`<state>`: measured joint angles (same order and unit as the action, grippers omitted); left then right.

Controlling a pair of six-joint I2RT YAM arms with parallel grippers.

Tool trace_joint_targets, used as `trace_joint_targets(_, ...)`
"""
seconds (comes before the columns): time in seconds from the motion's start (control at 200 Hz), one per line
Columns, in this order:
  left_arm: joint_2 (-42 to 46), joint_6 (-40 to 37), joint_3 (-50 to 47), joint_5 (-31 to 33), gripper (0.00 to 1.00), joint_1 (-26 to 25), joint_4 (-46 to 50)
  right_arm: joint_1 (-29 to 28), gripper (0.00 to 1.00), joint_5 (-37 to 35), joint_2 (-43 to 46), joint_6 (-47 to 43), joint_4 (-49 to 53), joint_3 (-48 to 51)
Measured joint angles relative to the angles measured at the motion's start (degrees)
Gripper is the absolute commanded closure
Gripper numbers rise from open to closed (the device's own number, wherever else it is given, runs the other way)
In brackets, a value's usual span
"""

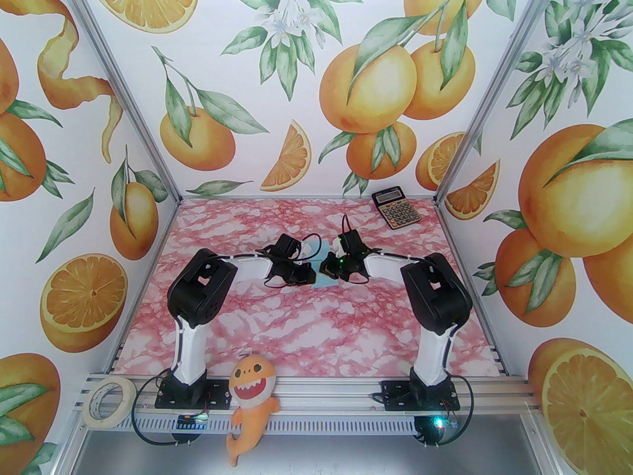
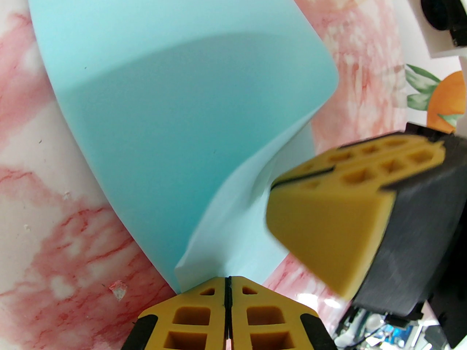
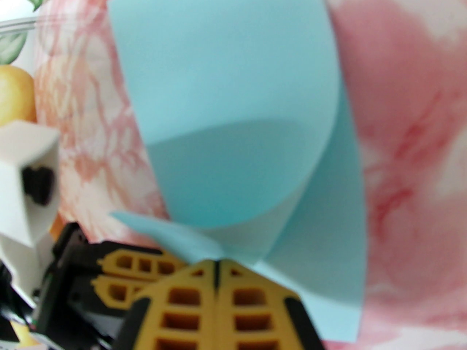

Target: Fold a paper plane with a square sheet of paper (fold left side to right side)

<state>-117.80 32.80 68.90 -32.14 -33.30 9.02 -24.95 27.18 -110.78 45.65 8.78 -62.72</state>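
We see the left pincer and right pincer each clamped on the paper, which curls above the table.

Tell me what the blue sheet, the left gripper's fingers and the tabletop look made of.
Square sheet of paper: thin matte paper, curling softly where lifted. Fingers of the left gripper: yellow moulded rubber or plastic, likely, with square pockets. Tabletop: pink marble print, probably smooth laminate or film.

pink marbled table: calculator at far right corner, square sheet of paper mid-table.
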Motion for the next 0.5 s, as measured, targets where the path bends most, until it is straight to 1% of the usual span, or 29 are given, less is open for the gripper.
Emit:
trace_joint_targets(0.075, 0.0, 0.0, 0.0, 0.0, 0.94, 0.0, 0.1, -0.3, 1.00, -0.1, -0.3, 0.4, -0.2, 0.0)
trace_joint_targets(0.2, 0.0, -0.3, 0.2, 0.1, 0.94, 0.0, 0.5, -0.2, 1.00, -0.3, -1.6, 0.7, -0.2, 0.0)
trace_joint_targets(0.5, -0.4, -2.5, 1.4, 0.7, 0.99, -0.1, 2.7, 1.5, 1.00, -0.3, -1.7, 0.8, -0.3, 0.0)
